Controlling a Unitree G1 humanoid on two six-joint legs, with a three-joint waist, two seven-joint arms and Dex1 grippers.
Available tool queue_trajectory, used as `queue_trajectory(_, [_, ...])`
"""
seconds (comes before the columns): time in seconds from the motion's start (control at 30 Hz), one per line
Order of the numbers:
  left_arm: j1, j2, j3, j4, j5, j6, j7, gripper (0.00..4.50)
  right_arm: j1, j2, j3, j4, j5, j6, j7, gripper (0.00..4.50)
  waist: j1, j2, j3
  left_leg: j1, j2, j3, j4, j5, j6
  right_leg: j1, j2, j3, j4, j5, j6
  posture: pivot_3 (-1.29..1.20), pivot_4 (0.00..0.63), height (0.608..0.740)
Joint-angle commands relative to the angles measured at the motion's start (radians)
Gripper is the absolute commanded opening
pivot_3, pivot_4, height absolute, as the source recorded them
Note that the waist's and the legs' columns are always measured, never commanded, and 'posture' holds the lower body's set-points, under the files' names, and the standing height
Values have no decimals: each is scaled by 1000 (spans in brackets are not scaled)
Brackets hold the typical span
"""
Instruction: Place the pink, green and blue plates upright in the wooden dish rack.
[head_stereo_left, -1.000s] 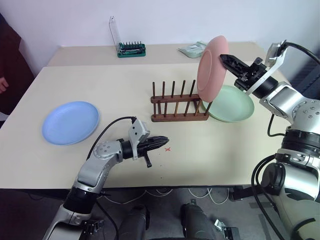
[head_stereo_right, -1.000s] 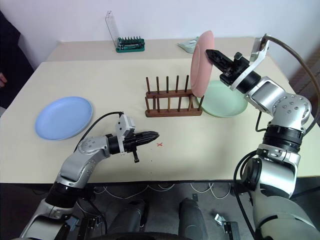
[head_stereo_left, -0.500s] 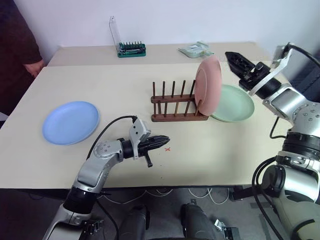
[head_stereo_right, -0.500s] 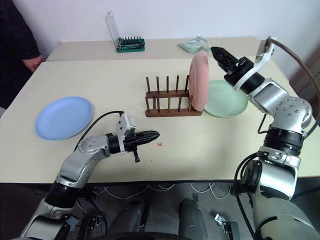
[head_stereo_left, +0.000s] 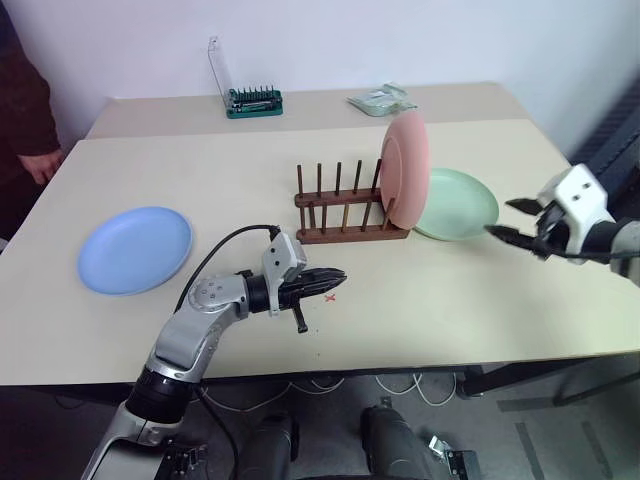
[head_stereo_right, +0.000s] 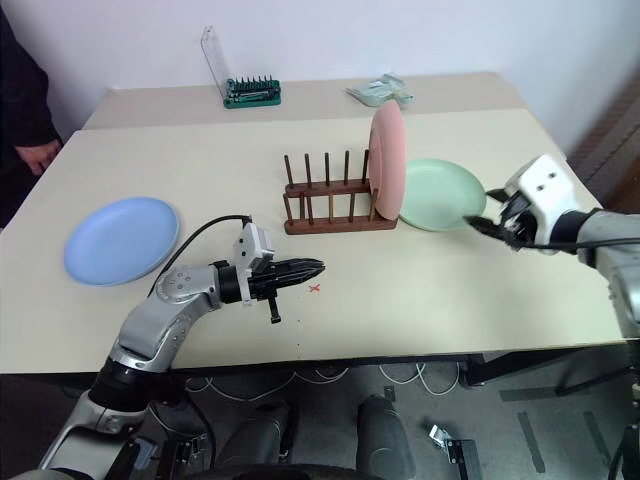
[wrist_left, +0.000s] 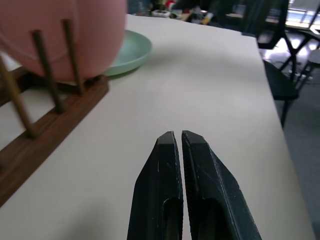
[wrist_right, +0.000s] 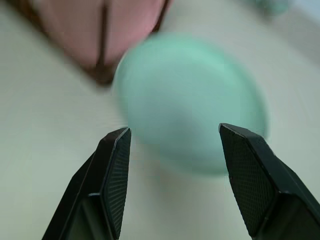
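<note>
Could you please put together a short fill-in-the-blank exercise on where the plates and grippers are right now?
1. The plate standing upright in the wooden dish rack is the ____ one.
2. The green plate lies flat on the table at the rack's ____ end.
3. The right gripper is open and points at the ____ plate.
4. The left gripper is ____ and holds nothing.

Missing words: pink; right; green; shut
</note>
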Motion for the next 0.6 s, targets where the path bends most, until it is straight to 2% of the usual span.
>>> queue_trajectory(0.03, [-22, 1, -11, -26, -6, -7, -13, 154, -78, 39, 87, 74, -165, -121, -42, 2828, 0, 0, 0, 0, 0, 0, 0, 0, 0, 0, 0, 0, 0, 0, 0, 0, 150, 740])
queue_trajectory(0.27, [-17, 11, -23, -61, -2, 16, 3, 154, -180, 143, 238, 301, -372, -300, -57, 2828, 12, -1, 0, -1, -1, -1, -1, 0, 0, 0, 0, 0, -2, 0, 0, 0, 150, 740])
queue_trajectory(0.43, [-1, 8, -22, -78, -4, 38, 36, 154, -222, 195, 250, 405, -435, -364, -102, 2828, 18, -1, 0, -1, -1, -1, 0, 0, -1, 0, 0, 0, -2, 0, -1, 0, 150, 740])
queue_trajectory(0.57, [6, 4, -21, -86, -7, 45, 52, 154, -215, 200, 245, 431, -472, -416, -120, 1105, 27, -1, 0, -1, -1, -1, 0, 1, -1, 0, 0, 0, -2, 0, -1, 0, 150, 740])
queue_trajectory(0.6, [6, 4, -22, -87, -8, 47, 53, 154, -210, 201, 237, 429, -472, -418, -121, 484, 28, -1, 0, -1, -1, -1, 0, 1, -1, 0, 0, 0, -2, 0, -1, 0, 150, 740])
